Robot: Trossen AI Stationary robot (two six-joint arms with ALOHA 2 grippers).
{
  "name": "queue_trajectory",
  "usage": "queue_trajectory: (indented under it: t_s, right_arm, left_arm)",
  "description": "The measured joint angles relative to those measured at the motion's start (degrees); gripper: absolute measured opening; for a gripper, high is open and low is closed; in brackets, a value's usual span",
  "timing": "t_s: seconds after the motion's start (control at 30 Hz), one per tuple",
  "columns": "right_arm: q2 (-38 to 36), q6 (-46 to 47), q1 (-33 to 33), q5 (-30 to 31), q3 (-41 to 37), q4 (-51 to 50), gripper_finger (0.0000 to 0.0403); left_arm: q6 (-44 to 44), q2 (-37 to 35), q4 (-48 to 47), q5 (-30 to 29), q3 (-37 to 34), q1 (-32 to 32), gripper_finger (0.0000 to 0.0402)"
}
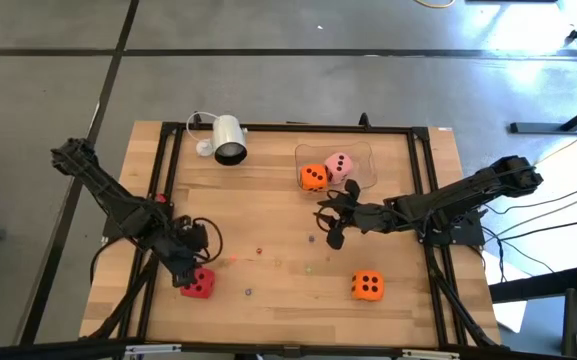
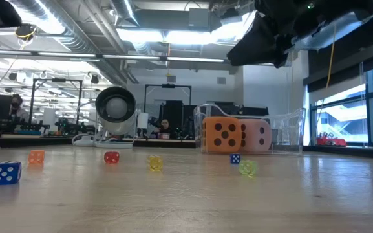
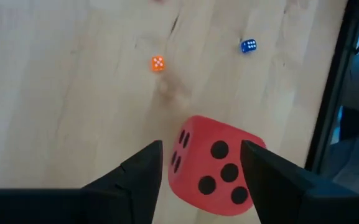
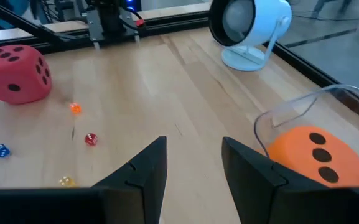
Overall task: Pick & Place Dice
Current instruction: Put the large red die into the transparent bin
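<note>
A red die [image 1: 199,284] rests on the table near its front left; it also shows in the left wrist view [image 3: 216,169] and the right wrist view [image 4: 14,74]. My left gripper [image 1: 188,268] is open above it, touching nothing. An orange die [image 1: 313,177] and a pale pink die [image 1: 339,166] sit in a clear container [image 1: 360,180]. A second orange die [image 1: 368,286] lies at the front right. My right gripper [image 1: 330,222] is open and empty beside the container [image 4: 191,163].
A white cylindrical lamp [image 1: 228,140] lies at the back left. Several tiny dice are scattered mid-table, among them a blue one [image 2: 6,172] and a red one [image 2: 111,157]. A black frame [image 1: 163,170] runs around the table's edges.
</note>
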Motion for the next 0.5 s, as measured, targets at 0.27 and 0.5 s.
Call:
queue_trajectory:
  t_s: [0.27, 0.5]
  right_arm:
    - [0.0, -0.6, 0.0, -2.1, 0.0, 1.9, 0.0153]
    - [0.0, -0.6, 0.0, -2.5, 0.0, 1.9, 0.0153]
  left_arm:
    - [8.4, 0.0, 0.0, 14.0, 0.0, 9.9, 0.02]
    - [15.4, -0.1, 0.1, 17.4, -1.6, 16.4, 0.019]
